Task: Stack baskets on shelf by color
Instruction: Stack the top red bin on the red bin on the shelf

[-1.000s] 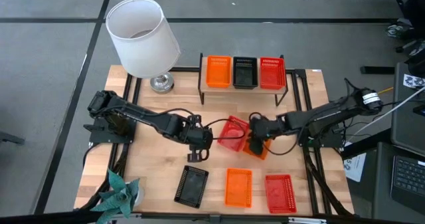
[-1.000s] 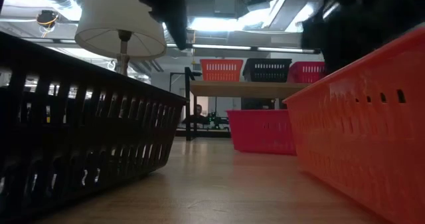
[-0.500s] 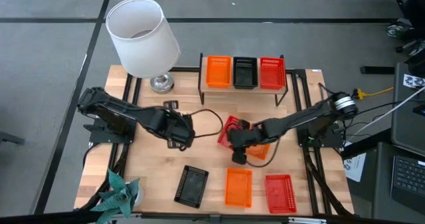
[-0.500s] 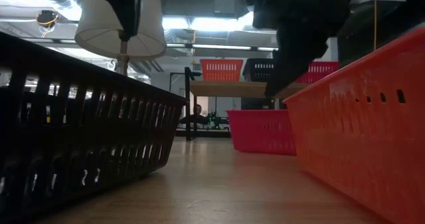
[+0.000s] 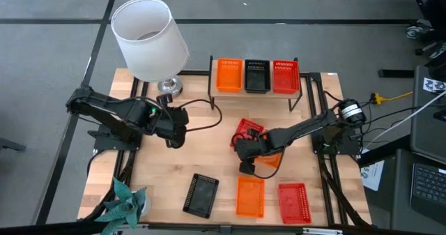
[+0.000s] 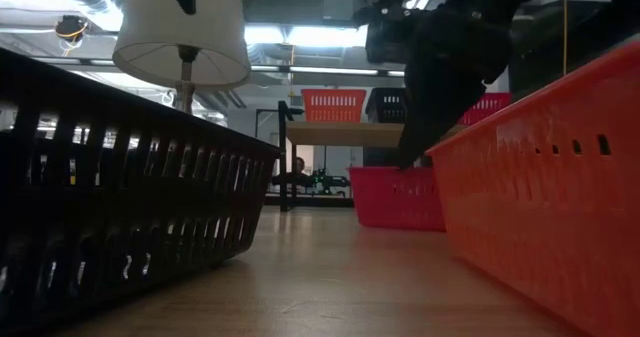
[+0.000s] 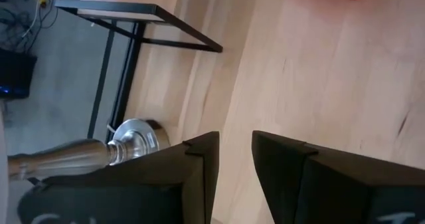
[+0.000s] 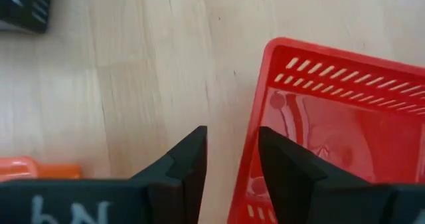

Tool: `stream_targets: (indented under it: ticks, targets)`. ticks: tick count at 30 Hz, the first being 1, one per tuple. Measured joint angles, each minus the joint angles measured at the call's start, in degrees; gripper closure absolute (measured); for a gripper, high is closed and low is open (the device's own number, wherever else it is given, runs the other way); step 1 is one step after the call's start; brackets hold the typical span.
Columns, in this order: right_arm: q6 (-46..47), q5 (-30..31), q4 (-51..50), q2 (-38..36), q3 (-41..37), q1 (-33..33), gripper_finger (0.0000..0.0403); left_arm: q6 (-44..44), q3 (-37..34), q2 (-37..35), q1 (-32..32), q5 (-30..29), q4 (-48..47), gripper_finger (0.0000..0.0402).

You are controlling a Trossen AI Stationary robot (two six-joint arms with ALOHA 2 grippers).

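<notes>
The right end effector (image 5: 242, 149) hovers low at the middle of the light wooden table (image 5: 167, 179), just beside the near edge of a red perforated plastic basket (image 5: 245, 136) that lies there. Its fingers (image 8: 182, 159) stand a narrow gap apart with nothing between them; in its wrist view the basket's rim (image 8: 265, 104) lies just off one fingertip, not gripped. An orange basket (image 5: 272, 155) peeks out from under the right arm, touching the red one.

The left end effector (image 5: 177, 132) sits pulled back over the table's left half, near the silver base (image 5: 168, 87) of a white-shaded lamp (image 5: 146, 38). Its fingers (image 7: 202, 157) are likewise slightly parted and empty.

On the low light-wood shelf with a black wire frame (image 5: 211, 78) at the far edge stand three baskets side by side: orange (image 5: 228, 74), black (image 5: 256, 75), red (image 5: 285, 76). Along the near edge lie a black basket (image 5: 201, 194), an orange basket (image 5: 250, 196) and a red basket (image 5: 293, 201), apart from each other.
</notes>
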Motion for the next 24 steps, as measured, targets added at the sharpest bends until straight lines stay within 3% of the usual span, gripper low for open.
stream_targets:
  ticks: [5,18,21,24]
  targets:
    - [0.69,3.86,-4.37,0.16,0.02,0.0,0.0268,-0.06,0.0,0.0,-0.02,-0.15,-0.03,0.0318]
    - [3.27,2.17,-3.75,0.23,-3.43,0.11,0.0272,-0.01,0.0,0.04,-0.02,-0.13,-0.21,0.0317]
    - [3.23,2.1,-2.3,0.23,-3.43,0.11,0.03,-0.01,0.0,0.07,-0.01,-0.15,-0.19,0.0317]
    - [3.13,1.95,-2.38,0.23,-3.43,0.11,0.0366,-0.01,0.0,0.07,-0.02,-0.13,-0.17,0.0317]
